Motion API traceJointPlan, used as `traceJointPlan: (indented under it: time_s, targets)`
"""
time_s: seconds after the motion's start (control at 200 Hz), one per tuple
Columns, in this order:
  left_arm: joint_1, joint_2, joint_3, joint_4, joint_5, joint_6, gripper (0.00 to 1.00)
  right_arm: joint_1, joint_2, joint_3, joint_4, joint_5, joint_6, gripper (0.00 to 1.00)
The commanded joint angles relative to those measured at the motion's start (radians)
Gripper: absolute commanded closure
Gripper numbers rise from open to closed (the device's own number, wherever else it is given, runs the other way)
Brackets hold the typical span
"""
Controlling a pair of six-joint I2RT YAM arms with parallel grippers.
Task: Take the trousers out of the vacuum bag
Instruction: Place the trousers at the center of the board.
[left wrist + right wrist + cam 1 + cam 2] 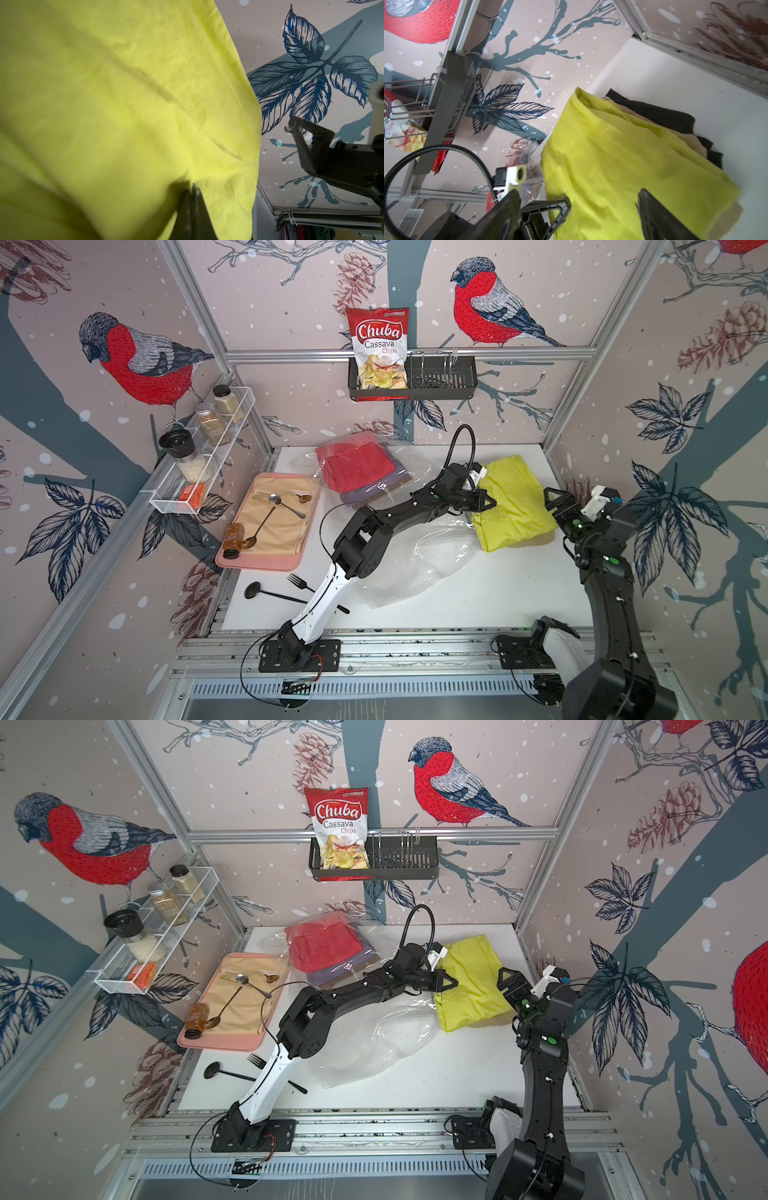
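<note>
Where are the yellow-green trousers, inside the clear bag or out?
Out: the yellow-green trousers lie bare on the white table beside the vacuum bag, the left gripper shut on their edge.

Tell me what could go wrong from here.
1. The left pincer is shut on only an edge fold of the yellow-green trousers; a lift may unfold them or slip.
2. They lie over the black trousers, which a pull might drag along.
3. The left arm crosses the vacuum bag; retracting could snag it, with the red trousers inside.
</note>
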Motion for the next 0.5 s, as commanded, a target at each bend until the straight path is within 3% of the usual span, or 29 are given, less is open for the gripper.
traceJointPlan:
  time_s: [0.0, 0.13, 0.495]
  targets:
    - [-0.003, 0.004, -0.008, 0.024, 0.020, 0.005, 0.94, 0.053, 0.041, 0.032, 0.079, 0.000, -0.020, 0.12]
    - [-0.002, 0.000, -0.015, 0.024, 0.019, 0.006, 0.94, 0.087, 0.115, 0.029, 0.152, -0.059, -0.001, 0.13]
    - [0.009, -0.024, -0.060, 0.023, 0.007, 0.019, 0.94, 0.051, 0.303, -0.096, 0.178, -0.001, 0.025, 0.14]
